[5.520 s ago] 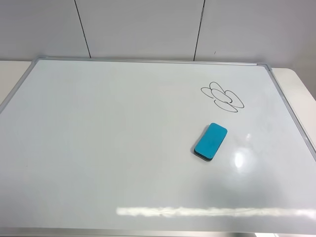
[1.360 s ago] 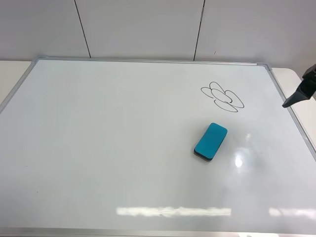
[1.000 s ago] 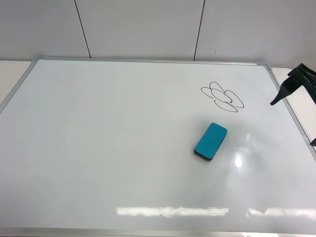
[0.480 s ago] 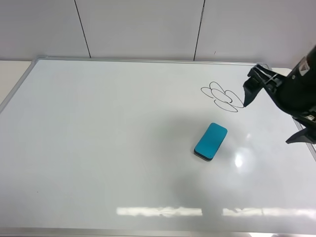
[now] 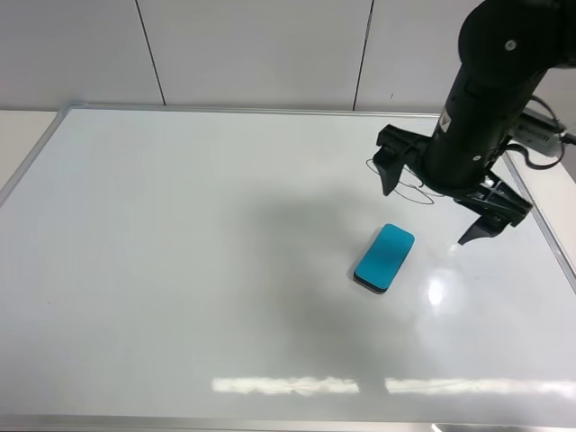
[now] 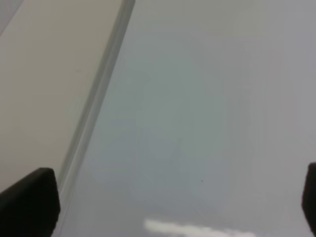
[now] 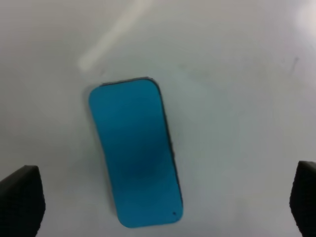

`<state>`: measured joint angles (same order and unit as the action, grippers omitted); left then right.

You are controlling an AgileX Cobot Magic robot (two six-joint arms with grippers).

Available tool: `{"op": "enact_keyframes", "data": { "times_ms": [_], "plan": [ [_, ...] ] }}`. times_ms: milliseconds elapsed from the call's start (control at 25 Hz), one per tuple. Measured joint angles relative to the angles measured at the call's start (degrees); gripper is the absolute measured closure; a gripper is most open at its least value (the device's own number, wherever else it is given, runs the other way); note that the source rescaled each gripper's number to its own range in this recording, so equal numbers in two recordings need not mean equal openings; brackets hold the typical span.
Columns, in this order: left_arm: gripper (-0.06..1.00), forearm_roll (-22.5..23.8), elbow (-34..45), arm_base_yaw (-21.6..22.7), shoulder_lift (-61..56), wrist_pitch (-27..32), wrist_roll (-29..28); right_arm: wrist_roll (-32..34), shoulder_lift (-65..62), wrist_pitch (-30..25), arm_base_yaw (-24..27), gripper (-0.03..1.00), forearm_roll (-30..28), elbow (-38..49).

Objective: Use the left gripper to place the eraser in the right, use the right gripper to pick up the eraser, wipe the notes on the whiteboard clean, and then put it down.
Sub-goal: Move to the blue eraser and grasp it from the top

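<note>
Over the whiteboard point(image 5: 180, 270), the right gripper point(image 5: 426, 217) has swung in from the right edge since a second ago. It now hangs with jaws spread wide and empty, just to the far right of the eraser point(image 5: 384, 257), which lies flat right of centre. I'd centre over it, drop straight down and squeeze the long sides, keeping off the notes point(image 5: 412, 193) just beyond, half hidden.

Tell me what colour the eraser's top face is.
The eraser has a plain bright teal top with no pattern. The right wrist view shows it best.
</note>
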<state>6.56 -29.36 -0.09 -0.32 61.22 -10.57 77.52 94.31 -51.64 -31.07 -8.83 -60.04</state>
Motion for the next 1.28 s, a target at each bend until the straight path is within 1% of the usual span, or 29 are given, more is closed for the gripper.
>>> {"op": "enact_keyframes", "data": {
  "times_ms": [120,240,320,480,560,680,800,920,1120,1280],
  "plan": [
    [-0.06,0.00,0.00,0.00,0.00,0.00,0.06,-1.40,3.16,3.30,0.00,-0.03,2.50,0.00],
    [-0.06,0.00,0.00,0.00,0.00,-0.04,0.06,-4.24,5.69,6.46,0.00,-0.03,4.70,0.00],
    [-0.06,0.00,0.00,0.00,0.00,-0.07,0.06,-5.38,6.51,7.44,0.00,-0.03,5.38,0.00],
    [-0.06,0.00,0.00,0.00,0.00,-0.12,0.06,-5.91,7.07,7.40,-0.14,-0.03,5.40,0.00],
    [-0.06,0.00,0.00,0.00,0.00,-0.12,0.06,-5.91,7.26,6.45,-1.03,-0.03,4.69,0.00],
    [-0.06,0.00,0.00,0.00,0.00,-0.12,0.06,-5.45,7.26,5.11,-3.02,-0.03,2.78,0.00],
    [-0.06,0.00,0.00,0.00,0.00,-0.15,0.06,-5.31,7.26,5.04,-3.70,-0.03,0.53,0.00],
    [-0.06,0.00,0.00,0.00,0.00,-0.15,0.06,-5.31,7.26,3.52,-4.29,-0.03,-1.52,0.00],
    [-0.06,0.00,0.00,0.00,0.00,-0.15,0.06,-5.14,7.26,3.18,-4.49,-0.03,-0.60,0.00],
    [-0.06,0.00,0.00,0.00,0.00,-0.15,0.06,-5.00,7.26,5.22,-4.49,-0.03,-0.60,0.00]
  ]
}}
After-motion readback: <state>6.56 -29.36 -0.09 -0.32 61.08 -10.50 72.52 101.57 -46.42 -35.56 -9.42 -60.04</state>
